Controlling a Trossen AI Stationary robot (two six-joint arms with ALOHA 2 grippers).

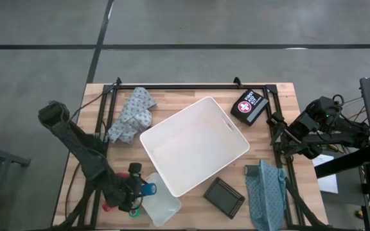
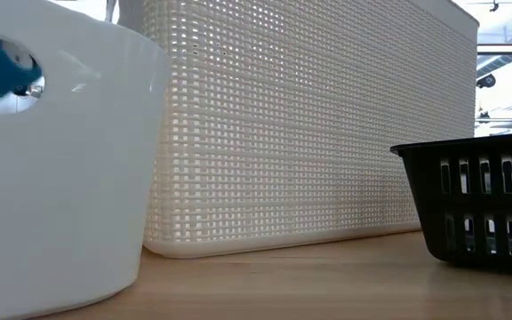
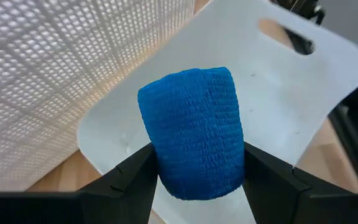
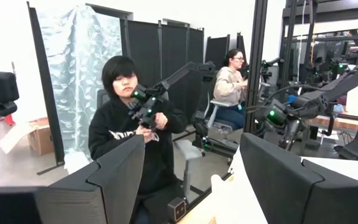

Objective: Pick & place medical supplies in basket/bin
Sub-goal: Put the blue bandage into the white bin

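The white bin [image 1: 194, 145] sits turned at an angle in the middle of the wooden bench [image 1: 172, 96], and it looks empty inside. The left gripper [image 1: 145, 190] is at the lower left of the high view, just off the bin's lower left corner, clenched on a blue bandage roll [image 3: 194, 140]. In the left wrist view the roll stands squeezed between the two dark fingers [image 3: 124, 180], above a small translucent tray [image 1: 160, 202] that lies beside the bin. The bin's mesh-patterned wall [image 3: 61, 81] fills the upper left of that view.

The right gripper [image 4: 191, 180] is held over the right side of the bench, pointing out into the room with its fingers apart and nothing between them. Through its camera a seated person [image 4: 132, 143] in a dark hoodie shows left of centre, and a second person [image 4: 232, 84] sits further back.

A patterned grey cloth [image 1: 131, 115] lies at the upper left of the bench. A black first aid pouch [image 1: 249, 106] lies at the upper right. A small black basket [image 1: 224, 197] sits below the bin, and a teal cloth [image 1: 266, 192] lies at the lower right.
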